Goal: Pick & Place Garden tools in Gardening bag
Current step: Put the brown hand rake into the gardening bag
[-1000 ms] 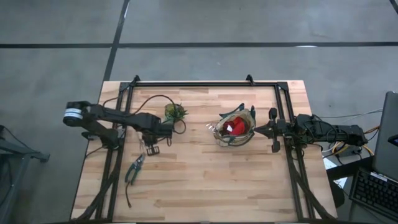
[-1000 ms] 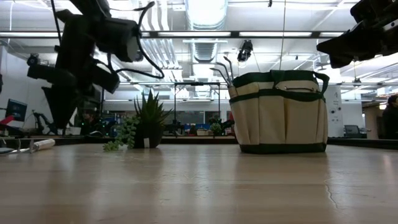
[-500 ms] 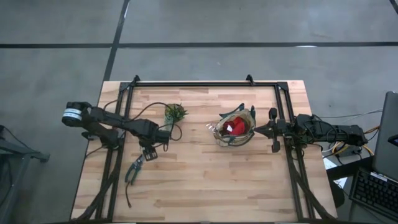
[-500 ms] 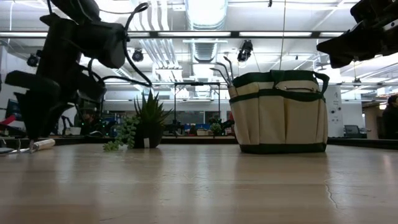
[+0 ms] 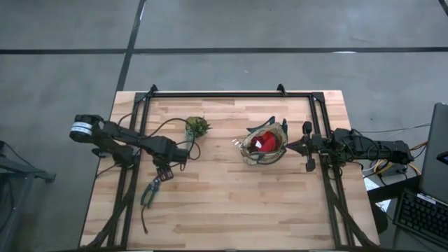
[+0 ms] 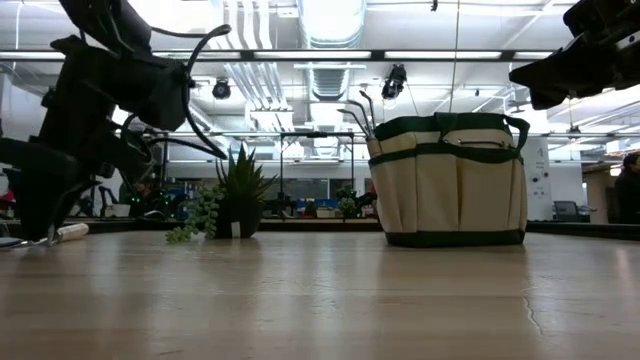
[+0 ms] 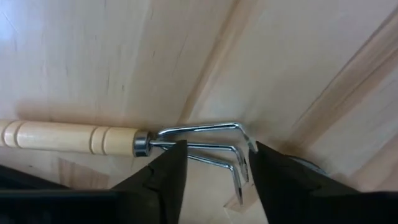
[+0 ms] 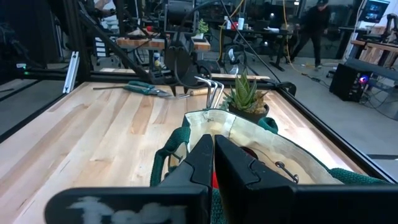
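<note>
A small hand fork with a wooden handle (image 7: pixel 68 137) lies flat on the table, its metal tines (image 7: pixel 214 149) bent down at the tips. My left gripper (image 7: pixel 217 158) points down over it and is open, one finger on each side of the tines, just above the wood. From above, my left gripper (image 5: pixel 164 174) hides the fork. The green-handled pruners (image 5: pixel 149 193) lie just near of it. The beige gardening bag (image 5: pixel 264 144) stands right of centre with a red glove (image 5: pixel 267 142) inside. My right gripper (image 5: pixel 306 145) waits shut beside the bag.
A small leafy plant (image 5: pixel 197 127) stands just beyond my left arm. Metal tool ends (image 6: pixel 358 108) stick up from the bag's (image 6: pixel 455 180) left side. A black frame rail (image 5: pixel 231 94) runs along the table's far edge. Bare wood lies between fork and bag.
My left gripper has come down and moved toward the table's near-left, away from the plant, until it stands low over the fork's tines. The fork, the pruners and the bag have not moved.
</note>
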